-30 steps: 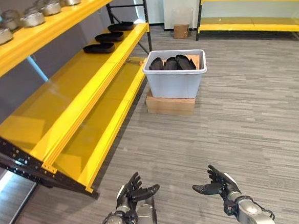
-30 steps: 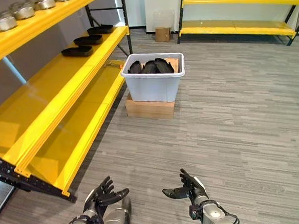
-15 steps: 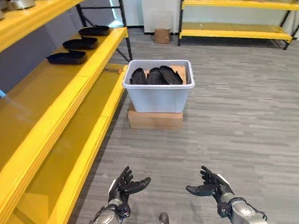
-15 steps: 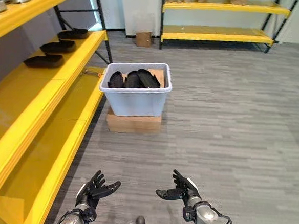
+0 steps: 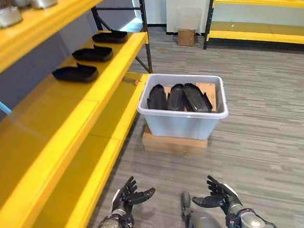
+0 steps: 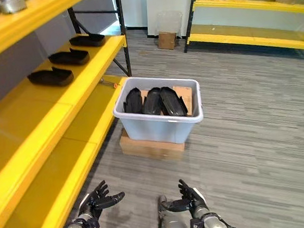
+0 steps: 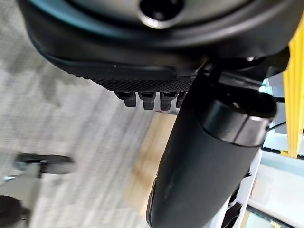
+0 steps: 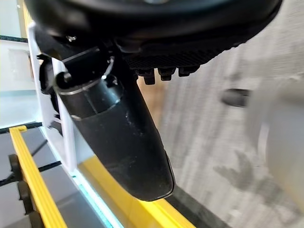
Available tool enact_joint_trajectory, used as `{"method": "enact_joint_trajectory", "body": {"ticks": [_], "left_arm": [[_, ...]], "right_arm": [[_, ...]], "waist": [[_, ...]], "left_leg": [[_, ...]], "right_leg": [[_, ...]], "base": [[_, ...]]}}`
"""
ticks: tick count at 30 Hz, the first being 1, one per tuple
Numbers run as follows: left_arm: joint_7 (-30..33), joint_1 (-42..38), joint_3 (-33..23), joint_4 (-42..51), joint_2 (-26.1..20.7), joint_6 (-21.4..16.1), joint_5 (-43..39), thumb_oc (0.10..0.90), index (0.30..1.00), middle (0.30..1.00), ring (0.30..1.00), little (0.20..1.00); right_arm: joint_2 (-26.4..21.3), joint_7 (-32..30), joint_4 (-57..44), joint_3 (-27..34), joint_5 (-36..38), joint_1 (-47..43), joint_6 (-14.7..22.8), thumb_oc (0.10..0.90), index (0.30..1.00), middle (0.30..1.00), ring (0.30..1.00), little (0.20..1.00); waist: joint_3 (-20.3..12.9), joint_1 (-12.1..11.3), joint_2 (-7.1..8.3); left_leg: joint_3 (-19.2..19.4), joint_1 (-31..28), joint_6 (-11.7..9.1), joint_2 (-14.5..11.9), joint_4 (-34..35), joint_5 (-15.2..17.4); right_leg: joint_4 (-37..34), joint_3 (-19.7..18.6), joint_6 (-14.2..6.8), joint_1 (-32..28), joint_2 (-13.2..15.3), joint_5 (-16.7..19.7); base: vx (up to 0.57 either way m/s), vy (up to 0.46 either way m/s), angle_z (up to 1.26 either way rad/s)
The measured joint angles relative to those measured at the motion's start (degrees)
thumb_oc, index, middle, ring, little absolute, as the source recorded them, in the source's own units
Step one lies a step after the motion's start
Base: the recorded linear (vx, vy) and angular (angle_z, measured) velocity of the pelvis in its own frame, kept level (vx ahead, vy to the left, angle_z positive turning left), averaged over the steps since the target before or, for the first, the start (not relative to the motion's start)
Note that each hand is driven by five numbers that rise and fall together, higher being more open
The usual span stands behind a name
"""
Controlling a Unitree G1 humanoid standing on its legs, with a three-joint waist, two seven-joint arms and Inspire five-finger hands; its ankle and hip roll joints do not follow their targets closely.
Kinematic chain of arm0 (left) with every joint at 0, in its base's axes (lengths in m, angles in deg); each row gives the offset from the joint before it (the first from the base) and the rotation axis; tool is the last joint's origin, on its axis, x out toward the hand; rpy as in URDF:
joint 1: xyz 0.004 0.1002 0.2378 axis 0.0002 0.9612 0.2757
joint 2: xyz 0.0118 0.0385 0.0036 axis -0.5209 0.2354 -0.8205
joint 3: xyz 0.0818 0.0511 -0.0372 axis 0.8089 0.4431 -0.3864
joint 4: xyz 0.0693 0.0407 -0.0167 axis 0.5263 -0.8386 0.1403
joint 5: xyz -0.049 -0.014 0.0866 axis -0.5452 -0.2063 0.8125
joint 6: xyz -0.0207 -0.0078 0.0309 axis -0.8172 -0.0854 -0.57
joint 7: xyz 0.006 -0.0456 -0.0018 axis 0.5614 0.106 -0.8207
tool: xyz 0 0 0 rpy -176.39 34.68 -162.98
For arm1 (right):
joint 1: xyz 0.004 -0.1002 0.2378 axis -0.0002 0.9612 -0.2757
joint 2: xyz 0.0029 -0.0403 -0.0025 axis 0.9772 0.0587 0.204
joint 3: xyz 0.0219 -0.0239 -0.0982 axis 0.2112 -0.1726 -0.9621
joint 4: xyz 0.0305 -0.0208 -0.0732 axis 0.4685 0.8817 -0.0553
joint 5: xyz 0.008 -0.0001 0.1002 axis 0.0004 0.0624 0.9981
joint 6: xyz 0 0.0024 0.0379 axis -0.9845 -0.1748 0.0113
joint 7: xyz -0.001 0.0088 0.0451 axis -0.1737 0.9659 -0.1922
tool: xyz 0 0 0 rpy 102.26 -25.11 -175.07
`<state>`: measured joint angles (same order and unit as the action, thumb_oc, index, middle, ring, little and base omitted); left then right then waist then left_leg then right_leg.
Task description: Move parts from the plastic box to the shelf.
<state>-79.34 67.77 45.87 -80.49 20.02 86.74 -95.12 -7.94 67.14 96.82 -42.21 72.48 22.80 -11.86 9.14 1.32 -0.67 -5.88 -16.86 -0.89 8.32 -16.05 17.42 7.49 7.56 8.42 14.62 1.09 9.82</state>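
Box (image 5: 183, 123) now nearer: camera advanced. Three parts (image 5: 178, 97) inside. Left robot hand (image 5: 127, 197), right robot hand (image 5: 221, 200) wide, empty; pickup pending.

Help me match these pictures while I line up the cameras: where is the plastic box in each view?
Left eye view: box just right of centre, beside the yellow shelf.
Right eye view: box near the centre.
Left wrist view: probably the white edge past the thumb; too blurred to be sure.
Right wrist view: probably the white wall beside the thumb.
Shared landmark: the cardboard base under the box.
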Motion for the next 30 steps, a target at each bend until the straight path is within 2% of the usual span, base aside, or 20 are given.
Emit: {"method": "enact_joint_trajectory", "body": {"ticks": [2, 3, 4, 5, 6, 7, 8, 9, 10, 12, 13, 15, 16, 18, 20, 21, 22, 24, 26, 30], "left_arm": [[-0.01, -0.21, -0.35, 2.07, -0.54, -0.17, 0.0, 0.9, 1.0, 1.0, 1.0, 1.0], [0.0, -0.24, -0.51, 2.5, -0.51, -0.22, 0.0, 0.9, 1.0, 1.0, 1.0, 1.0], [0.05, -0.93, -0.61, 2.64, -0.46, -0.52, -0.03, 0.9, 1.0, 1.0, 1.0, 1.0], [0.12, -1.78, -0.39, 2.29, -0.2, -0.44, -0.08, 0.9, 1.0, 1.0, 1.0, 1.0], [0.14, -2.42, -0.25, 2.33, -0.16, -0.46, -0.1, 0.9, 1.0, 1.0, 1.0, 1.0], [0.13, -3.01, 0.18, 2.35, -0.2, -0.5, -0.13, 0.9, 1.0, 1.0, 1.0, 1.0], [0.24, -3.06, 0.74, 1.69, -0.09, -0.5, -0.18, 0.9, 1.0, 1.0, 1.0, 1.0], [0.19, -2.51, 1.19, 1.46, -0.2, -0.49, -0.19, 0.9, 1.0, 1.0, 1.0, 1.0], [0.13, -1.79, 1.66, 1.45, -0.08, -0.5, -0.19, 0.9, 1.0, 1.0, 1.0, 1.0], [0.29, -1.67, 1.49, 1.1, -0.43, -0.42, -0.18, 0.9, 1.0, 1.0, 1.0, 1.0], [0.3, -1.27, 1.36, 1.05, -0.61, -0.35, -0.18, 0.9, 1.0, 1.0, 1.0, 1.0], [0.26, -0.3, 1.35, 0.43, -1.12, -0.06, -0.17, 0.9, 1.0, 1.0, 1.0, 1.0], [0.25, -0.28, 1.34, 0.42, -1.11, -0.06, -0.17, 0.9, 1.0, 1.0, 1.0, 1.0], [0.21, -0.33, 1.41, 0.43, -1.05, -0.05, -0.16, 0.9, 1.0, 1.0, 1.0, 1.0], [0.2, 0.24, 1.38, 0.5, -0.97, -0.05, -0.15, 0.9, 1.0, 1.0, 1.0, 1.0], [0.14, 0.73, 1.63, 0.86, -0.49, -0.05, -0.15, 0.9, 1.0, 1.0, 1.0, 1.0], [0.16, 0.15, 1.64, 0.57, -0.79, 0.05, -0.12, 0.9, 1.0, 1.0, 1.0, 1.0], [0.11, 0.16, 1.37, 0.95, -1.77, -0.07, -0.11, 0.9, 1.0, 1.0, 1.0, 1.0], [0.1, 0.28, 0.93, 0.96, -3.29, -0.11, -0.08, 0.9, 1.0, 1.0, 1.0, 1.0], [0.12, 0.26, 0.47, 1.02, -4.84, -0.14, -0.06, 0.9, 1.0, 1.0, 1.0, 1.0]], "right_arm": [[-0.09, 0.55, -0.49, -0.21, 0.01, -1.38, 0.14, 0.9, 1.0, 1.0, 1.0, 1.0], [-0.21, 0.65, -0.51, -0.2, 0.01, -2.26, 0.36, 0.9, 1.0, 1.0, 1.0, 1.0], [-0.28, 0.65, -0.52, -0.19, 0.1, -4.49, 0.86, 0.9, 1.0, 1.0, 1.0, 1.0], [-0.47, 0.76, -0.32, 0.01, 0.27, -5.57, 1.3, 0.9, 1.0, 1.0, 1.0, 1.0], [-0.52, 0.83, -0.25, 0.03, 0.36, -6.14, 1.39, 0.9, 1.0, 1.0, 1.0, 1.0], [-0.55, 0.84, -0.29, 0.07, 0.52, -6.2, 1.57, 0.9, 1.0, 1.0, 1.0, 1.0], [-0.51, 0.74, 0.11, -0.28, 0.52, -5.5, 1.26, 0.9, 1.0, 1.0, 1.0, 1.0], [-0.49, 0.69, 0.01, -0.75, 0.55, -4.48, 1.19, 0.9, 1.0, 1.0, 1.0, 1.0], [-0.51, 0.3, 0.04, -0.49, 0.54, -2.9, 0.84, 0.9, 1.0, 1.0, 1.0, 1.0], [-0.3, -0.18, 0.09, -0.35, 0.55, -2.88, 0.32, 0.9, 1.0, 1.0, 1.0, 1.0], [-0.3, -0.26, 0.08, -0.33, 0.53, -3.03, 0.33, 0.9, 1.0, 1.0, 1.0, 1.0], [-0.22, -0.74, -0.02, -0.32, 0.52, -3.02, 0.57, 0.9, 1.0, 1.0, 1.0, 1.0], [-0.31, -0.9, -0.04, 0.07, 0.52, -3.03, 0.92, 0.9, 1.0, 1.0, 1.0, 1.0], [-0.64, -0.91, -0.04, 0.6, 0.51, -2.92, 0.97, 0.9, 1.0, 1.0, 1.0, 1.0], [-1.39, -0.81, -0.13, 0.76, 0.43, -2.44, 0.94, 0.9, 1.0, 1.0, 1.0, 1.0], [-2.61, -0.65, -0.49, 0.76, 0.43, -1.98, 1.06, 0.9, 1.0, 1.0, 1.0, 1.0], [-1.79, -0.97, 0.47, 1.1, 0.34, -1.94, 0.95, 0.9, 1.0, 1.0, 1.0, 1.0], [-0.41, -0.51, 0.37, 1.05, 0.21, -1.4, 0.44, 0.9, 1.0, 1.0, 1.0, 1.0], [1.66, 0.09, -0.67, 1.03, 0.21, -1.42, 0.51, 0.9, 1.0, 1.0, 1.0, 1.0], [2.78, 1.17, -0.65, 0.54, 0.2, -1.46, 0.52, 0.9, 1.0, 1.0, 1.0, 1.0]], "waist": [[0.05, -0.18, 0.86], [0.01, 0.02, 0.81], [-0.16, 0.24, 0.28], [-0.11, 0.03, -0.01], [-0.03, 0.35, 0.12], [0.0, 0.19, 0.08], [-0.09, -0.93, 0.38], [-0.28, -1.98, 0.99], [0.2, -1.86, 1.95], [1.12, -3.03, 3.37], [1.34, -3.34, 3.76], [1.31, -3.12, 3.55], [1.25, -3.05, 2.93], [1.22, -3.0, 2.2], [0.67, -2.97, 1.2], [0.16, -2.59, -0.78], [0.14, -1.49, -0.07], [-0.14, -2.09, 1.65], [-0.48, -2.78, 2.12], [-0.49, -3.26, 2.15]], "left_leg": [[0.77, 2.73, -0.24, -2.94, 0.8, 0.42], [0.96, 3.99, -0.65, -4.12, 0.84, 0.19], [0.64, 8.04, -1.56, -7.22, 0.09, -3.38], [-0.83, 11.04, -3.16, -6.49, -6.77, -3.63], [0.28, 15.61, -4.91, -6.2, -15.87, -4.69], [0.64, 20.53, -7.49, -5.97, -25.76, -7.77], [0.6, 22.05, -8.26, -4.97, -30.56, -12.76], [0.59, 22.77, -8.12, -3.91, -32.32, -17.6], [2.43, 27.55, -1.24, -4.5, -32.9, -13.13], [3.02, 28.7, 0.3, -7.27, -18.8, -10.5], [1.73, 28.84, -0.39, -9.38, -11.6, -11.09], [-0.79, 26.28, -3.22, -15.06, 7.58, -14.93], [-1.49, 25.84, -4.39, -17.42, 12.63, -16.88], [-1.79, 25.78, -3.75, -19.32, 14.34, -18.77], [-2.43, 22.61, -2.88, -18.19, 13.27, -20.66], [-2.5, 20.81, -2.72, -18.31, 13.66, -22.47], [-2.34, 20.19, -5.97, -17.67, 14.79, -23.39], [0.05, 18.02, -4.07, -14.28, 16.25, -23.14], [1.8, 17.28, -2.5, -11.35, 15.9, -22.48], [2.62, 16.82, -1.0, -9.35, 15.55, -21.92]], "right_leg": [[-1.4, 0.08, 0.15, -3.14, -0.05, -1.32], [-1.08, 0.3, -0.94, -3.93, -0.14, -1.39], [0.1, 0.12, -2.37, -4.66, -0.73, -2.92], [1.54, 0.01, -3.17, -4.63, -1.48, -4.45], [3.35, 0.24, -3.06, -4.52, -1.42, -6.7], [5.25, 0.05, -3.14, -4.39, -1.39, -9.07], [5.6, -1.26, -2.99, -5.54, -1.13, -9.21], [4.56, -2.67, -2.75, -6.93, -0.63, -9.67], [0.48, -3.62, -1.67, -10.44, 0.22, -10.53], [-1.8, -4.14, -1.87, -12.98, 0.6, -10.22], [-2.03, -4.31, -3.02, -14.05, 0.54, -9.98], [-4.19, -4.85, -4.43, -18.29, -0.91, -10.82], [-4.64, -5.35, -4.82, -19.19, -1.81, -11.52], [-4.46, -5.82, -5.08, -20.04, -2.5, -12.16], [-4.12, -8.67, -7.12, -21.08, -2.15, -13.6], [-3.42, -9.24, -8.43, -21.05, -2.84, -14.64], [-2.43, -8.73, -9.48, -21.14, -1.4, -15.62], [-1.02, -8.6, -11.39, -21.15, 2.44, -16.87], [-0.83, -8.59, -12.76, -21.5, 5.62, -17.62], [-1.21, -8.59, -14.1, -21.93, 7.63, -17.9]], "base": [[0.24, -0.118, 0.05], [0.19, -0.148, -0.19], [0.2, -0.212, -0.3], [0.11, -0.168, -0.31], [0.04, -0.1, -0.08], [0.1, -0.081, -0.18], [0.22, -0.145, -0.34], [0.34, -0.108, -0.3], [0.28, -0.062, -0.08], [0.21, 0.039, -0.12], [0.33, 0.145, -0.36], [0.26, 0.155, -0.31], [0.11, 0.085, -0.29], [0.12, 0.117, -0.4], [0.14, 0.153, -0.53], [0.14, 0.144, -0.11], [0.14, 0.148, -0.01], [0.13, 0.16, -0.14], [0.08, 0.122, -0.25], [0.06, 0.105, -0.04]]}}
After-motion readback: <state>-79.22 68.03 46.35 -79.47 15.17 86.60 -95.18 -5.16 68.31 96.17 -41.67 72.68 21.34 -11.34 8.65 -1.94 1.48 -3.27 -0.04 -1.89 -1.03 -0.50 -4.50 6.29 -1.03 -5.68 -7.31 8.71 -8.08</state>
